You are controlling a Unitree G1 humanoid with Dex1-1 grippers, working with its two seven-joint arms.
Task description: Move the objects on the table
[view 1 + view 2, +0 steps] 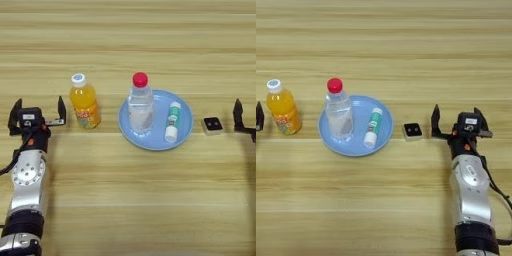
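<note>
Wooden table carries a blue plate with the clear bottle upright on it beside a lying green-and-white tube; the orange juice bottle stands left, the tiny cube right. Left gripper and right gripper both gape wide, holding nothing, just beside those

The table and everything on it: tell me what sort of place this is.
Probably a robot manipulation test bench, not a home. A bare wooden table holds a neat row of props: orange juice bottle, clear bottle and tube on a blue plate, small cube, with the open left gripper and right gripper flanking them.
</note>
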